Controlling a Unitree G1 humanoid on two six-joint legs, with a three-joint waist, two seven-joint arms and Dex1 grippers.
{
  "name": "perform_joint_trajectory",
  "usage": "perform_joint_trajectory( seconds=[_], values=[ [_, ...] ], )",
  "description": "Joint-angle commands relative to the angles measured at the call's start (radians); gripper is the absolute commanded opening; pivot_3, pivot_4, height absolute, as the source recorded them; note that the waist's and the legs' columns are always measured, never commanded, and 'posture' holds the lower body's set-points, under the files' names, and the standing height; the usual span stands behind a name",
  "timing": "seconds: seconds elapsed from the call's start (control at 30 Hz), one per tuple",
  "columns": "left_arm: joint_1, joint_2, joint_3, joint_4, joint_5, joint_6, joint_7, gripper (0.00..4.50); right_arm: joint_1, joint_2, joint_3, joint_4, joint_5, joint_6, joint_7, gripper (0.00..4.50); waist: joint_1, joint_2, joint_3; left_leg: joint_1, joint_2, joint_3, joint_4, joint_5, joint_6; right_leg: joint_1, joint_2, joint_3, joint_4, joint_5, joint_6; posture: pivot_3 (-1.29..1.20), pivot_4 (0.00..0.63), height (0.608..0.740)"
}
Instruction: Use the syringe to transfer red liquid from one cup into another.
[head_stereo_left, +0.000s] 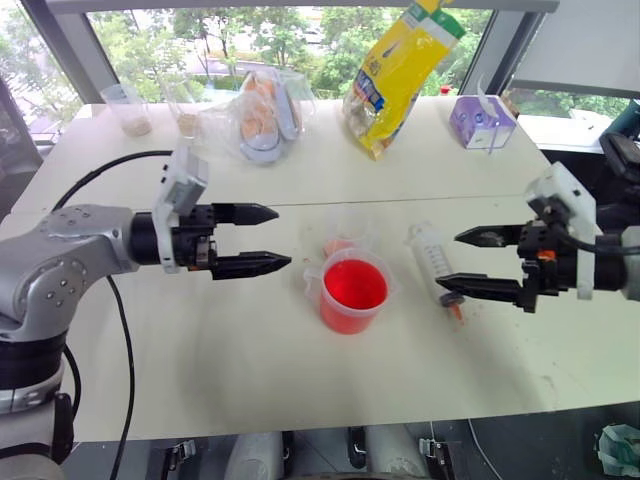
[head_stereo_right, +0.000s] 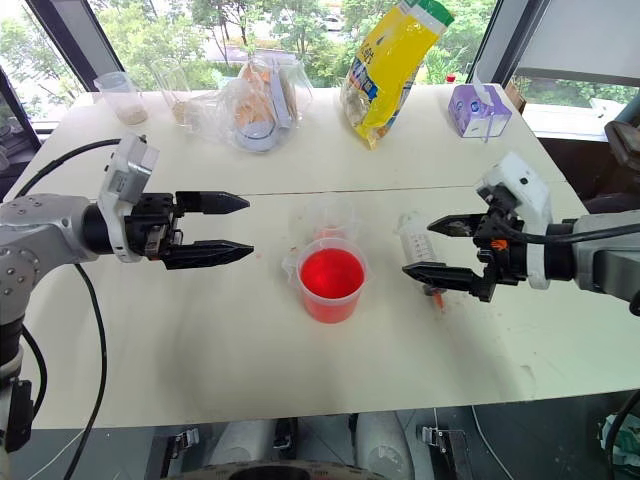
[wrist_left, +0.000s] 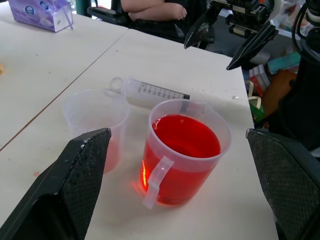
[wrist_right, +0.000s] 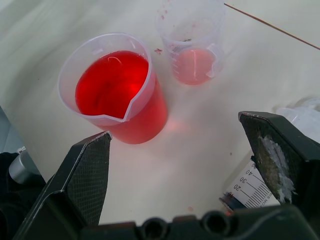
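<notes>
Because nothing grips it yet, the syringe (head_stereo_left: 433, 262) lies flat on the desk (head_stereo_left: 200, 360) just right of the beaker (head_stereo_left: 352, 292), its orange tip toward the near edge. The beaker, nearly full of red liquid (head_stereo_left: 354, 285), stands mid-desk, with the small cup (wrist_left: 95, 120) touching or nearly touching it on the far side, holding only a shallow pink pool. The right gripper (head_stereo_left: 470, 262) hovers beside the syringe, fingers spread wide, seemingly lined up for a pickup. The left gripper (head_stereo_left: 262, 239), also spread and empty, waits well apart toward the left edge.
</notes>
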Motion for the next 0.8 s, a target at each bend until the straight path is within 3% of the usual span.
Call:
perform_joint_trajectory(
  seconds=[0.03, 0.43, 0.8],
  values=[
    [-0.003, 0.014, 0.039, -0.027, -0.009, -0.02, 0.002, 4.5, -0.013, -0.021, -0.016, 0.001, -0.005, -0.02, -0.006, 4.44, 0.0, 0.0, 0.0, 0.0, 0.0, 0.0, 0.0, 0.0, 0.0, 0.0, 0.0, 0.0, 0.0, 0.0, 0.0, 0.0, 0.15, 0.74],
    [-0.013, 0.006, 0.024, -0.018, -0.01, -0.036, -0.011, 4.5, -0.087, -0.025, 0.086, 0.057, -0.025, 0.05, -0.093, 4.44, -0.001, 0.0, 0.0, 0.0, 0.0, 0.0, 0.0, 0.0, 0.0, 0.0, 0.0, 0.0, 0.0, 0.0, 0.0, 0.0, 0.15, 0.74],
    [-0.02, -0.015, 0.006, -0.031, -0.001, -0.046, 0.008, 4.5, -0.321, 0.041, 0.354, 0.27, -0.126, 0.25, -0.184, 4.44, -0.003, 0.0, 0.0, 0.0, 0.0, 0.0, 0.0, 0.0, 0.0, -0.001, 0.0, 0.0, 0.0, 0.0, -0.001, 0.0, 0.15, 0.74]
  ],
)
